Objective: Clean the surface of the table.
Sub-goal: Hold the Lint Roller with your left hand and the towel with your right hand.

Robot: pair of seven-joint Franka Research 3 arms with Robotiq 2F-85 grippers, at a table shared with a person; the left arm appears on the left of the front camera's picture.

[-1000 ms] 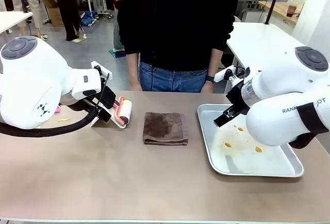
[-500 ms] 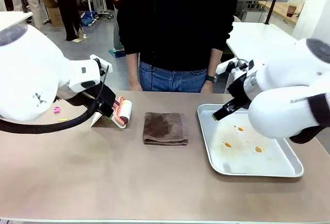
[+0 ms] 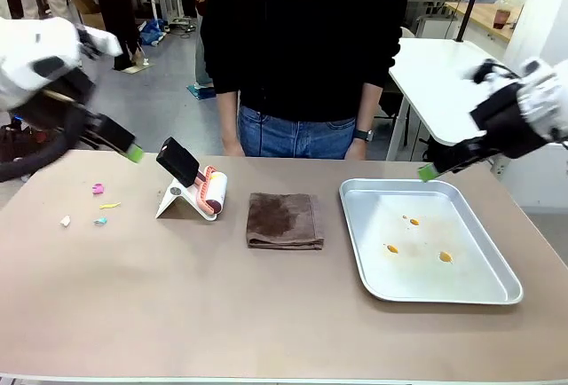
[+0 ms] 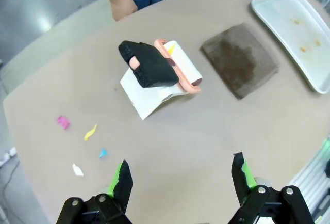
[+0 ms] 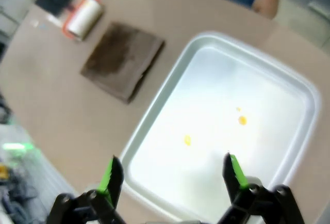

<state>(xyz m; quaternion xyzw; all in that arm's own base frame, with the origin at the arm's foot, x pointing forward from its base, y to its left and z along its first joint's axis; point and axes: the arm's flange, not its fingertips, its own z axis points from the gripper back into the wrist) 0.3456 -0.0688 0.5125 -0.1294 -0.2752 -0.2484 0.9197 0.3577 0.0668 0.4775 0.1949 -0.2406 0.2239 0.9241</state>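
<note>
**Both arms lifted away from the table (image 3: 266, 314)**

The left hand (image 3: 127, 148) now hangs high over the table's left end, fingers spread wide and holding nothing. A second ago it was low beside the lint roller (image 3: 206, 192). The right hand (image 3: 430, 170), also spread and empty, has moved up from the tray (image 3: 501, 294) to above its far edge. The brown cloth (image 3: 284, 220) has not moved. Small coloured scraps (image 3: 98, 189) are now uncovered.

Front camera across the table (image 3: 177, 314) toward the person (image 3: 302, 39) — wrist cameras high above, cloth (image 3: 284, 219) and tray (image 3: 461, 283) in both
</note>
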